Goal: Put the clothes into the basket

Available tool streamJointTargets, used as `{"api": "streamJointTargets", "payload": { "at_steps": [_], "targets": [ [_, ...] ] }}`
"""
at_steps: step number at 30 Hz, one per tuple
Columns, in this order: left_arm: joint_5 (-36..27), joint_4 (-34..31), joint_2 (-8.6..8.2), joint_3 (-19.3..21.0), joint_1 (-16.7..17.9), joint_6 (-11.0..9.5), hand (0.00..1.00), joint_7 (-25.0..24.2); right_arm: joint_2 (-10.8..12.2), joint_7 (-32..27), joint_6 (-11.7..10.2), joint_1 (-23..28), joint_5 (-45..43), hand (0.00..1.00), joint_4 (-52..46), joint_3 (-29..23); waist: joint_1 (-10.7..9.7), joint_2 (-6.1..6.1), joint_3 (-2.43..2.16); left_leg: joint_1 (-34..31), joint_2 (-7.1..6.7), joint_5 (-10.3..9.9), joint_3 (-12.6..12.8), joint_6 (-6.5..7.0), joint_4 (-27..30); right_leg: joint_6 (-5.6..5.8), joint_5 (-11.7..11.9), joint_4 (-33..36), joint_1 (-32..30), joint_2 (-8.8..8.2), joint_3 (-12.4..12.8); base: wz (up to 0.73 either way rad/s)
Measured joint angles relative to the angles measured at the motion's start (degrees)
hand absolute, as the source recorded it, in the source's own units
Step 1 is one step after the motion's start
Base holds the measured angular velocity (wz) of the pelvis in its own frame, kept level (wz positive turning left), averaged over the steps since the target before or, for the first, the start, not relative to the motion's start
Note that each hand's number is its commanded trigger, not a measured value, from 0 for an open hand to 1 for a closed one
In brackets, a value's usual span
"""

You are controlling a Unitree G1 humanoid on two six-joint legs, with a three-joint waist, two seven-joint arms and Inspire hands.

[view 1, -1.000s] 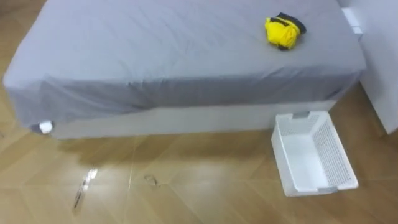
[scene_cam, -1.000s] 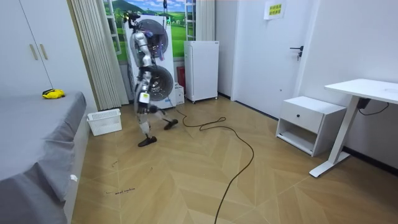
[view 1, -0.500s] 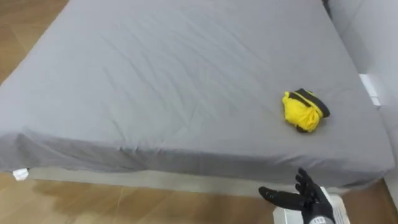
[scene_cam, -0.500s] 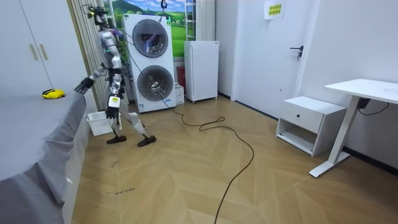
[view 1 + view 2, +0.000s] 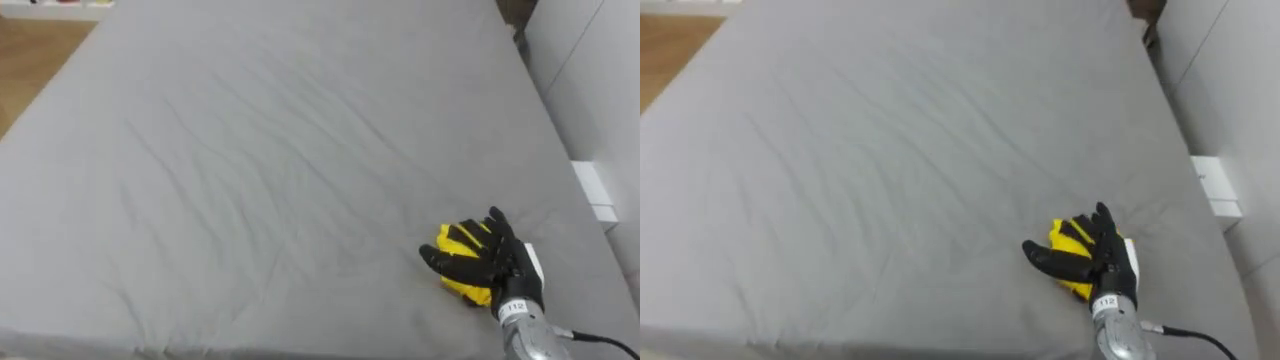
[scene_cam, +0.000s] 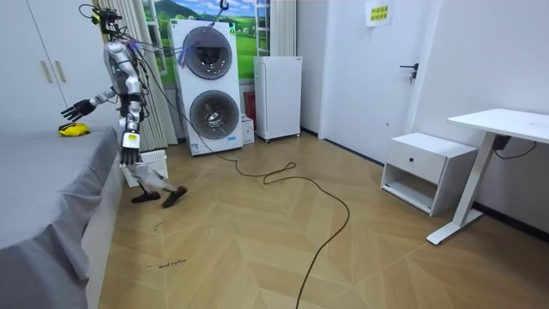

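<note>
Right hand (image 5: 493, 264) over yellow clothes (image 5: 463, 288), grey bed (image 5: 250, 150)

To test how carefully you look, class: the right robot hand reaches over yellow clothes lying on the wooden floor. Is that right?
Not quite. The yellow clothes lie on the grey bed instead, as the left eye view shows. The rest holds: the right robot hand reaches over them, fingers spread.
</note>
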Motion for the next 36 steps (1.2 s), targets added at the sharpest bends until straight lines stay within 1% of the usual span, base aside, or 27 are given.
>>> {"api": "streamJointTargets", "payload": {
  "at_steps": [1, 2, 3, 4, 5, 6, 8, 9, 10, 11, 13, 15, 16, 18, 19, 21, 22, 23, 25, 27, 28, 29, 30, 31, 32, 34, 36],
  "targets": [
    [0.1, 0.0, -0.01, 0.0, 0.2, 0.0, 0.00, 0.7, -0.2, -0.4, 0.0, 0.0, -0.2, 0.00, -0.6, 0.0, -0.1, -0.04, -0.07, -1.0, -0.88, 0.4, -0.2, 0.09, -5.5, 0.20, 0.1, -0.7, 0.9, -0.04, 1.4, -0.57],
    [0.1, 0.1, 0.01, 0.1, 0.6, 0.0, 0.00, 1.2, -0.4, -0.9, 0.0, 0.0, -0.6, 0.00, -0.8, 0.2, 0.1, 0.00, -0.13, -1.4, -1.78, 2.6, -0.7, 0.58, -10.7, 0.50, 0.1, -1.1, 1.6, -0.11, 2.9, -0.61],
    [0.4, 0.3, -0.01, 0.2, 0.7, 0.1, 0.00, 1.4, -0.5, -1.2, 0.0, 0.0, -0.9, 0.00, -1.0, 0.2, 0.3, 0.08, -0.19, -1.4, -1.99, 4.7, -0.8, 0.87, -12.0, 0.72, -0.1, -1.2, 1.9, -0.11, 3.6, -0.64],
    [0.9, 1.1, 0.00, 0.3, 0.7, 0.2, 0.00, 1.6, -0.6, -1.6, 0.1, 0.0, -1.7, 0.00, -1.8, 0.2, 0.7, 0.38, -0.52, -1.1, -2.59, 8.6, -0.9, 2.33, -13.8, 1.21, -0.4, -1.4, 2.0, 0.00, 4.5, -0.57],
    [1.2, 1.3, 0.11, 0.5, 0.5, 0.5, 0.00, 1.8, -0.7, -2.2, 0.1, 0.0, -3.1, 0.00, -3.1, 0.1, 0.7, 0.45, -0.86, -0.4, -3.00, 8.6, -0.9, 2.34, -14.9, 1.54, -0.4, -2.1, 2.1, -0.17, 5.2, -0.47],
    [1.2, 1.3, 0.23, 0.5, 0.3, 0.5, 0.00, 1.8, -0.8, -2.4, 0.1, 0.0, -3.4, 0.00, -3.9, 0.1, 0.6, 0.34, -0.80, 0.1, -3.64, 8.7, -0.9, 2.39, -15.6, 1.68, -0.4, -2.3, 2.2, -0.27, 5.5, -0.25],
    [1.2, 1.2, 0.34, 0.5, 0.3, 0.8, 0.00, 1.7, -1.4, -3.8, 0.0, 0.2, -4.5, 0.00, -7.1, 0.1, -0.6, -0.17, -0.58, 2.1, -4.53, 9.1, -1.0, 2.62, -18.5, 2.24, -0.1, -4.2, 4.0, -0.64, 5.4, 0.02],
    [1.1, 1.2, 0.34, 0.3, 0.3, 0.9, 0.00, 1.6, -1.5, -4.3, 0.0, 0.2, -4.7, 0.00, -7.8, 0.1, -0.7, -0.31, -0.58, 2.5, -4.71, 9.2, -1.0, 2.64, -19.2, 2.33, -0.1, -4.7, 4.4, -0.75, 5.3, 0.08],
    [1.1, 0.9, 0.35, 0.3, 0.3, 1.4, 0.00, 1.3, -2.1, -5.2, 0.0, 0.1, -4.8, 0.00, -8.8, 0.0, -0.8, -0.64, -0.58, 3.1, -4.97, 9.2, -1.0, 2.65, -20.1, 2.50, -0.1, -5.6, 5.2, -0.85, 5.2, 0.09],
    [1.0, 0.8, 0.43, 0.3, 0.2, 1.9, 0.00, 1.1, -2.8, -6.4, -0.1, 0.0, -4.8, 0.00, -9.4, 0.0, -0.8, -1.08, -0.68, 3.4, -5.21, 9.2, -1.3, 2.65, -20.4, 2.67, -0.2, -6.3, 5.5, -0.99, 5.0, 0.11],
    [1.1, 0.7, 0.52, 0.3, 0.2, 2.4, 0.00, 0.8, -3.8, -7.8, -0.1, -0.1, -4.9, 0.00, -10.0, -0.1, -0.9, -1.57, -0.69, 3.6, -5.49, 9.1, -1.6, 2.66, -21.1, 2.83, -0.3, -7.2, 5.9, -1.15, 4.5, 0.17],
    [1.0, 0.6, 0.77, 0.1, -0.2, 3.3, 0.00, 0.6, -4.0, -9.4, -0.1, -0.3, -5.2, 0.00, -10.1, -0.1, -1.1, -2.03, -0.74, 3.0, -5.66, 9.1, -2.4, 2.65, -21.1, 2.89, -0.3, -8.0, 5.9, -1.18, 4.2, 0.18],
    [1.1, 0.5, 0.84, 0.1, -1.1, 4.0, 0.00, 0.5, -4.0, -10.3, -0.1, -0.3, -5.7, 0.00, -10.1, -0.1, -1.2, -2.11, -0.61, 2.5, -5.69, 9.1, -2.6, 2.66, -21.0, 2.90, -0.3, -8.2, 5.6, -1.19, 3.7, 0.20],
    [1.1, 0.5, 0.83, 0.1, -2.3, 4.5, 0.00, 0.1, -4.0, -11.0, 0.1, -0.5, -7.1, 0.00, -10.0, -0.1, -1.0, -1.95, -0.52, 1.5, -5.71, 9.1, -2.8, 2.67, -21.0, 2.90, -0.3, -8.2, 5.2, -1.20, 3.1, 0.18],
    [1.0, 0.4, 0.83, 0.1, -2.8, 4.6, 0.00, -0.2, -4.0, -11.3, 0.2, -1.0, -7.5, 0.00, -9.5, -0.1, -0.9, -1.63, -0.26, 1.2, -5.73, 9.1, -3.3, 2.67, -21.1, 2.90, -0.3, -8.2, 5.1, -1.20, 2.7, 0.12],
    [1.0, 0.5, 0.84, 0.2, -3.2, 5.1, 0.00, -0.6, -4.2, -11.5, 0.2, -3.1, -7.5, 0.00, -6.2, -0.2, -1.2, -1.33, -0.01, 1.0, -5.73, 9.1, -3.6, 2.67, -21.1, 2.90, -0.3, -8.0, 4.9, -1.20, 2.4, 0.09],
    [1.1, 0.6, 0.85, 0.2, -3.8, 5.2, 0.00, -0.7, -4.7, -11.5, 0.3, -5.0, -7.5, 0.00, -2.6, -0.5, -1.1, -1.22, 0.15, 0.8, -5.74, 9.1, -3.8, 2.66, -21.1, 2.90, -0.3, -8.0, 4.7, -1.20, 2.2, 0.06],
    [1.1, 0.7, 0.85, 0.2, -4.3, 5.1, 0.00, -0.9, -5.3, -11.5, 0.8, -6.4, -7.5, 0.00, 0.1, -0.8, -1.0, -1.17, 0.17, 0.1, -5.75, 9.1, -3.9, 2.64, -21.0, 2.90, -0.3, -8.0, 4.0, -1.21, 2.2, 0.05],
    [1.1, 0.8, 0.88, 0.3, -4.8, 5.1, 0.00, -0.9, -5.9, -11.6, 0.9, -7.9, -7.7, 0.00, 3.6, -0.8, -0.4, -1.12, 0.10, -1.1, -5.79, 9.3, -3.9, 2.63, -21.0, 2.90, -0.3, -7.9, 2.9, -1.29, 1.9, 0.04],
    [1.1, 1.2, 0.88, 0.3, -5.3, 5.2, 0.00, -1.0, -6.3, -11.6, 1.0, -9.4, -8.8, 0.00, 9.2, -0.2, -0.2, -1.13, 0.08, -2.3, -5.80, 9.5, -3.9, 2.73, -20.7, 2.90, -0.3, -7.9, 2.1, -1.48, 0.9, 0.14],
    [1.2, 1.3, 0.88, 0.3, -6.0, 5.6, 0.00, -1.1, -6.4, -11.4, 1.6, -10.2, -9.2, 0.00, 12.9, 0.3, 0.0, -1.17, 0.05, -3.1, -5.80, 9.7, -3.9, 2.80, -20.6, 2.90, -0.3, -7.9, 1.4, -1.56, 0.5, 0.22],
    [1.1, 1.3, 0.86, 0.3, -6.7, 6.0, 0.00, -1.2, -6.3, -11.3, 2.3, -10.3, -9.4, 0.00, 15.0, 0.8, 0.4, -1.14, 0.05, -4.0, -5.84, 9.9, -4.0, 2.87, -20.6, 2.90, -0.3, -7.8, 0.7, -1.71, 0.0, 0.22],
    [1.1, 1.3, 0.87, 0.3, -7.0, 6.2, 0.00, -1.3, -6.3, -11.2, 2.5, -10.3, -9.4, 0.00, 16.0, 1.0, 0.5, -1.11, 0.07, -4.2, -5.90, 10.0, -4.0, 2.92, -20.7, 2.90, -0.3, -7.8, 0.5, -1.79, -0.2, 0.15],
    [1.1, 1.4, 0.93, 0.3, -7.5, 6.4, 0.00, -1.7, -6.4, -10.8, 3.0, -10.4, -9.4, 0.00, 17.9, 1.3, 1.3, -1.05, 0.02, -4.7, -6.15, 10.2, -4.0, 2.96, -20.8, 2.90, -0.3, -7.8, -0.1, -1.91, -0.4, 0.11],
    [1.1, 1.6, 0.99, 0.2, -7.8, 6.4, 0.00, -2.1, -6.3, -10.6, 3.4, -11.2, -9.5, 0.00, 20.3, 1.4, 1.7, -0.97, 0.04, -5.0, -6.24, 10.2, -4.1, 3.03, -20.8, 2.91, -0.3, -7.8, -0.4, -1.98, -0.6, 0.07],
    [1.1, 2.0, 1.31, 0.2, -8.2, 6.7, 0.00, -3.0, -6.4, -10.4, 3.7, -13.4, -10.0, 0.00, 24.9, 1.4, 2.4, -0.95, 0.04, -5.3, -6.28, 10.2, -4.1, 3.03, -20.8, 2.93, -0.3, -7.8, -0.6, -2.04, -1.1, 0.05],
    [1.0, 2.2, 1.71, 0.1, -8.4, 6.9, 0.00, -4.1, -6.4, -10.2, 3.9, -15.2, -10.1, 0.00, 27.9, 1.6, 2.7, -0.94, 0.05, -5.5, -6.30, 10.2, -4.1, 3.03, -21.0, 2.97, -0.3, -7.8, -0.7, -2.07, -1.5, 0.08]
  ]
}}
